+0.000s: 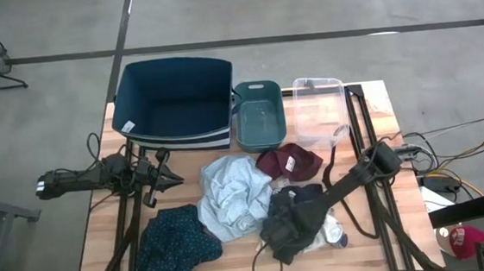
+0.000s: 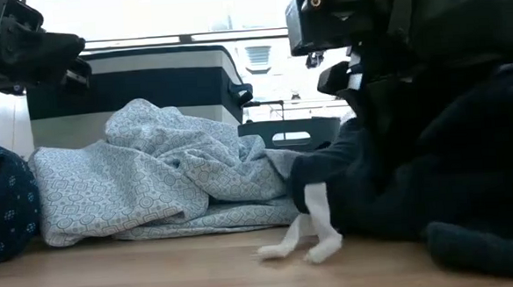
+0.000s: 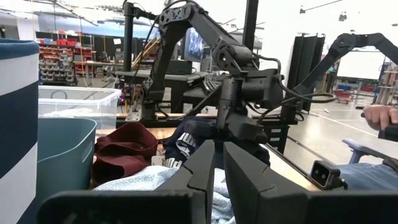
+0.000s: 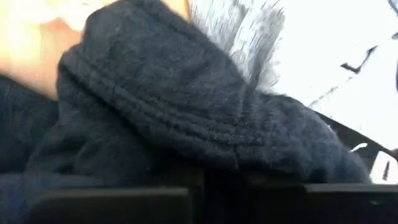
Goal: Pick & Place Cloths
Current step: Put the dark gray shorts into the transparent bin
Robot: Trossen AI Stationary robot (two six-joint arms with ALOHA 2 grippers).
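while the left arm waits over the left side of the desk (image 1: 104, 250), the high view puts the right gripper (image 1: 286, 231) low at the near edge, down in the dark navy cloth (image 1: 303, 198). just left of it lies the pale blue-grey cloth (image 1: 233, 192), crumpled mid-desk, with the dark teal patterned cloth (image 1: 175, 249) at the near left and the maroon cloth (image 1: 289, 160) behind. a bit of white cloth (image 1: 329, 231) peeks out beside the gripper. at the back stand the big blue bin (image 1: 174, 102), the teal bin (image 1: 258, 114) and the clear bin (image 1: 318, 108), all three looking empty, so i'd guess the cloths are bound for them.

from the low view, the right gripper's body sits above a heap of navy fabric (image 2: 434, 169), and a white strip (image 2: 318, 224) hangs down to the wood, which suggests the bundle is bunched rather than cleanly picked.

through the left wrist view, the left gripper (image 3: 217, 165) has its fingers nearly together with nothing between them, pointed across the pale blue-grey cloth toward the other arm. a person's hand (image 3: 376, 115) shows far off in the room.

up close in the right wrist view, navy fleece (image 4: 186, 118) fills much of the view above the fingers; i cannot tell whether they have closed on it.
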